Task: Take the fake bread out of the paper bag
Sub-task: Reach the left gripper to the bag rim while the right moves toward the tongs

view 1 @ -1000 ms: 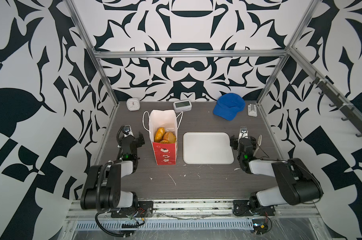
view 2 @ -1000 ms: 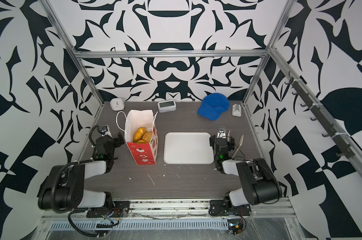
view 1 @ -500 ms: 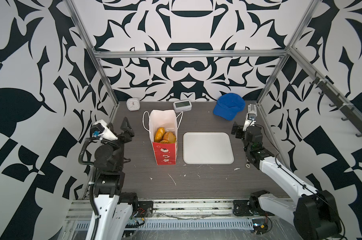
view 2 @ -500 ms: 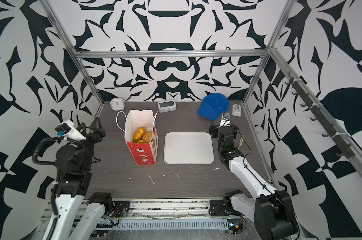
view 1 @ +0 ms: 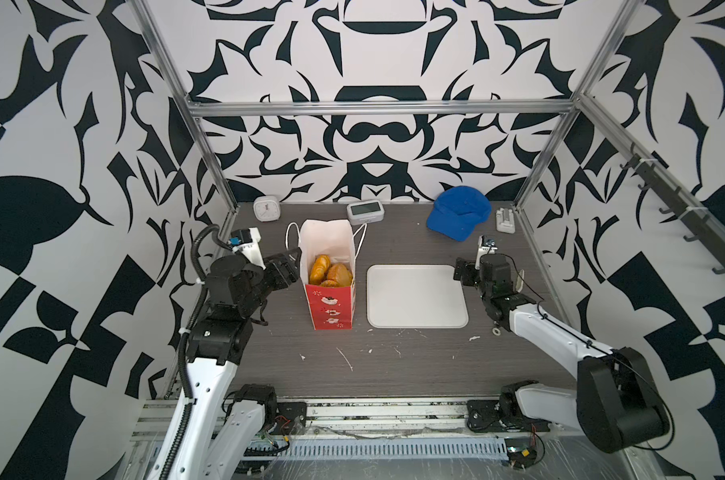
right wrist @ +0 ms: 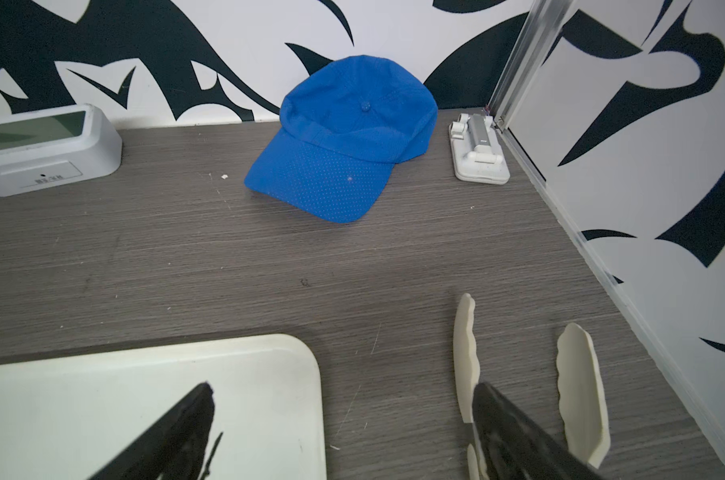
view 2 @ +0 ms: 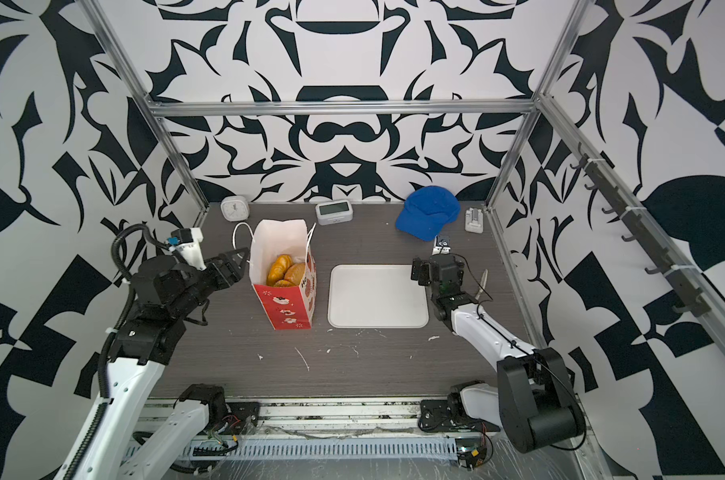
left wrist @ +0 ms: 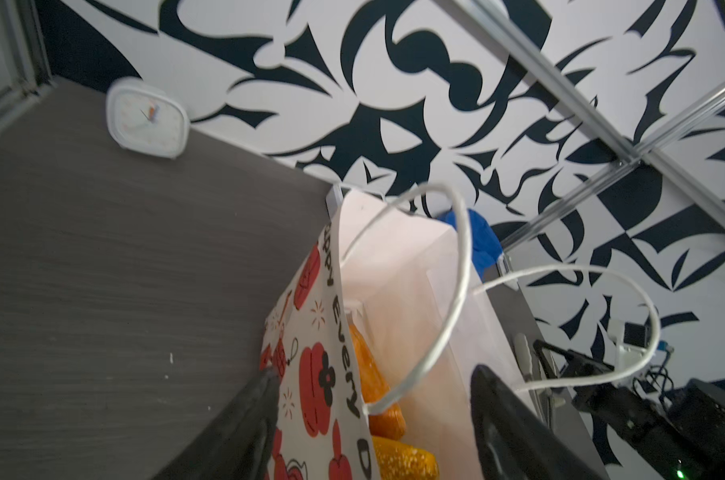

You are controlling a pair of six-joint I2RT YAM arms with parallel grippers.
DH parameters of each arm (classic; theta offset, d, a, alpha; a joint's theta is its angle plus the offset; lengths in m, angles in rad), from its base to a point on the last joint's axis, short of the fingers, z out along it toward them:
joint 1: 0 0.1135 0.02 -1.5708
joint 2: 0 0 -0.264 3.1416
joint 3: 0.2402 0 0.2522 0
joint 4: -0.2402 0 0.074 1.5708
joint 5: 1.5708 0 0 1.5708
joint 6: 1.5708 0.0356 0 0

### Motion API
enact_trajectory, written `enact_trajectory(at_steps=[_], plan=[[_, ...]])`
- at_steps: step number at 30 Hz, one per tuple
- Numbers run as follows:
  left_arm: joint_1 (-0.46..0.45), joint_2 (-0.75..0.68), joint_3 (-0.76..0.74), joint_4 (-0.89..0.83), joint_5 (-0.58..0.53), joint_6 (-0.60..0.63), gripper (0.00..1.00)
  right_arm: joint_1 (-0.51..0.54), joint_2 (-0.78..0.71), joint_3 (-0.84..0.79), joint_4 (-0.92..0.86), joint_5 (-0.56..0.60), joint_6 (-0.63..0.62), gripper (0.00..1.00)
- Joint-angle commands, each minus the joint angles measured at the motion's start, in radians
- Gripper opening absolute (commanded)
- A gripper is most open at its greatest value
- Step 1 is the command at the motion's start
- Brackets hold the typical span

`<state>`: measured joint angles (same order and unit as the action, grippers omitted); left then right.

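The paper bag (view 1: 331, 309) (view 2: 288, 309) stands upright left of the middle, red and white outside, mouth open. Fake bread (view 1: 329, 272) (view 2: 286, 270) shows inside it as several golden-orange pieces. My left gripper (view 1: 292, 259) (view 2: 238, 262) is open at the bag's left rim. In the left wrist view the printed bag wall (left wrist: 310, 374) runs between the fingers of that gripper (left wrist: 373, 372), one outside and one over the mouth, with the bread (left wrist: 406, 459) below and a white cord handle (left wrist: 456, 291) looping across. My right gripper (view 1: 462, 272) (view 2: 419, 272) (right wrist: 340, 388) is open and empty above the tray's far right corner.
A white tray (view 1: 416, 295) (right wrist: 144, 395) lies right of the bag. Along the back wall stand an analog clock (view 1: 266, 208), a digital clock (view 1: 365, 210), a blue cap (view 1: 458, 212) and a small white device (view 1: 505, 219). Two cream wavy pieces (right wrist: 464, 345) stick up beside my right gripper.
Both arms have risen from their folded low poses. The left gripper swung right to the bag's rim and its jaws narrowed a little. The right gripper came over the tray's corner.
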<state>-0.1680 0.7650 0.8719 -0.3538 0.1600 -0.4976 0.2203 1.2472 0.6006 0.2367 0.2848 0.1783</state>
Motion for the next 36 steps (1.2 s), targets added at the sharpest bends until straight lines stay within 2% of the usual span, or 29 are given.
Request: enact_trajectory(at_steps=[1, 5, 12, 16, 19, 28, 29, 34, 35, 36], plan=[[-0.057, 0.038, 0.057, -0.077, -0.043, 0.031, 0.75, 0.006, -0.006, 0.024, 0.026, -0.007, 0.009, 0.99], [-0.114, 0.098, 0.069, -0.076, -0.141, 0.045, 0.75, 0.005, 0.002, 0.021, 0.032, -0.013, 0.01, 0.98], [-0.135, 0.157, 0.095, -0.076, -0.268, 0.045, 0.68, 0.006, 0.007, 0.012, 0.037, -0.017, 0.009, 0.99], [-0.14, 0.193, 0.117, -0.073, -0.281, 0.054, 0.66, 0.005, 0.018, 0.008, 0.046, -0.018, 0.009, 0.98], [-0.146, 0.23, 0.135, -0.062, -0.28, 0.063, 0.6, 0.005, 0.029, 0.008, 0.05, -0.019, 0.009, 0.99], [-0.153, 0.316, 0.169, -0.059, -0.306, 0.089, 0.41, 0.005, 0.056, 0.011, 0.057, -0.023, 0.007, 0.99], [-0.154, 0.323, 0.175, -0.059, -0.307, 0.092, 0.37, 0.005, 0.061, 0.011, 0.058, -0.025, 0.007, 0.99], [-0.156, 0.343, 0.219, -0.059, -0.322, 0.119, 0.04, 0.005, 0.083, 0.021, 0.064, -0.036, 0.012, 0.99], [-0.156, 0.348, 0.234, -0.059, -0.319, 0.134, 0.0, 0.005, 0.086, 0.021, 0.064, -0.036, 0.012, 0.99], [-0.156, 0.355, 0.251, -0.062, -0.318, 0.152, 0.0, 0.005, 0.088, 0.022, 0.064, -0.037, 0.012, 0.99]])
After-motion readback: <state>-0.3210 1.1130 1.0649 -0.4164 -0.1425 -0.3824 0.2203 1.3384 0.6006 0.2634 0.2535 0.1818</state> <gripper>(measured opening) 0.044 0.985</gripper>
